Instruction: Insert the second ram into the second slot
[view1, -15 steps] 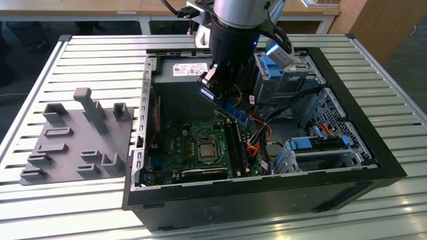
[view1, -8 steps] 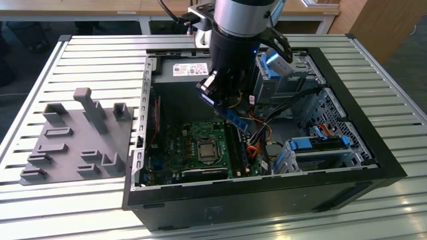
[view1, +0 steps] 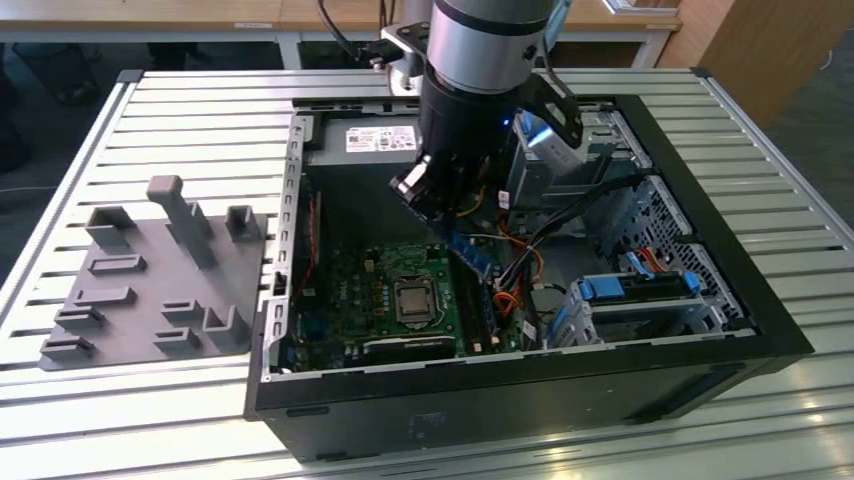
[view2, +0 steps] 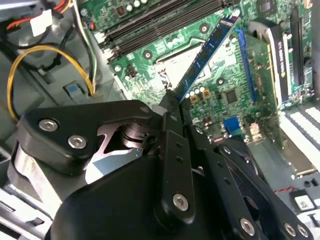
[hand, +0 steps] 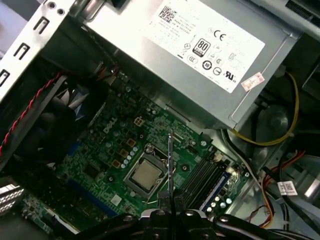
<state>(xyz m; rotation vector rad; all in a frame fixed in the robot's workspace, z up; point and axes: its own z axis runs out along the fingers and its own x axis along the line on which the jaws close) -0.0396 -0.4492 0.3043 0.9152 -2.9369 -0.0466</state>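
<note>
The second ram (view2: 207, 52) is a thin blue circuit-board stick with dark chips. My gripper (view2: 172, 102) is shut on one end of it. The stick hangs tilted above the green motherboard (view2: 225, 90), near the processor socket (hand: 145, 175). In the first wrist view the ram (hand: 170, 160) shows edge-on, rising from my gripper (hand: 170, 202). The black memory slots (hand: 200, 177) lie beside the socket, a short way from the stick, and they also show in the second wrist view (view2: 150, 25). In the exterior view my gripper (view1: 451, 225) holds the ram (view1: 471, 255) low inside the open computer case (view1: 694, 250).
A silver power supply (hand: 200, 40) fills the far end of the case. Yellow, red and orange cables (view2: 30, 55) run beside the slots. Drive bays with blue clips (view1: 641, 285) sit on the exterior view's right. A grey fixture tray (view1: 147, 270) lies outside the case on the slatted table.
</note>
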